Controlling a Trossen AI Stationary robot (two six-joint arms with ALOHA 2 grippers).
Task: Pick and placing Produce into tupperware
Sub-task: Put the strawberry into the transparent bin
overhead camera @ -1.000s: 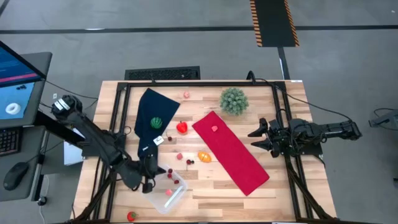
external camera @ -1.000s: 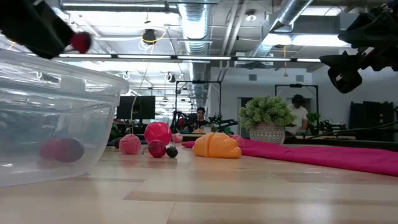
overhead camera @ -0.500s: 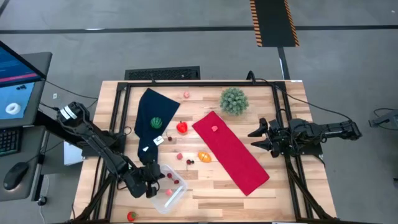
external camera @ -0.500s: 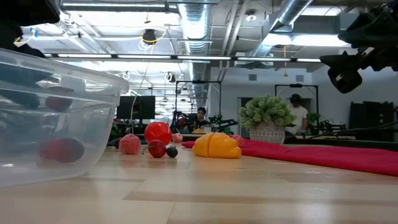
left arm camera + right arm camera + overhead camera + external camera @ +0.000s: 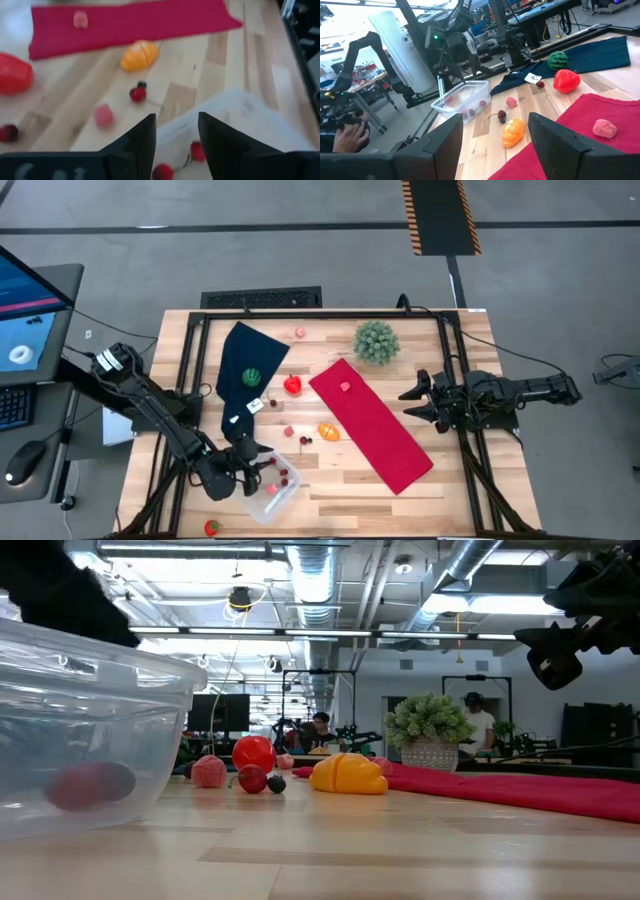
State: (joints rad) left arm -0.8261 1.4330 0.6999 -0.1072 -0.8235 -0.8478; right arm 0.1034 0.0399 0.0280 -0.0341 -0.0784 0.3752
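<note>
My left gripper (image 5: 176, 137) hangs over the clear shallow plastic tupperware (image 5: 250, 117), fingers apart and empty; small red toy berries (image 5: 197, 150) lie inside below them. My right gripper (image 5: 412, 402) waits beside the red cloth (image 5: 370, 423), fingers spread. No writing is readable.

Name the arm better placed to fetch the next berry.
Probably left: the left gripper is open at the tupperware, near the dark berry. The right gripper waits beyond the red cloth.

text: none legible | labels: small white tag (image 5: 254, 406) on dark blue cloth (image 5: 247, 362), print unreadable
</note>
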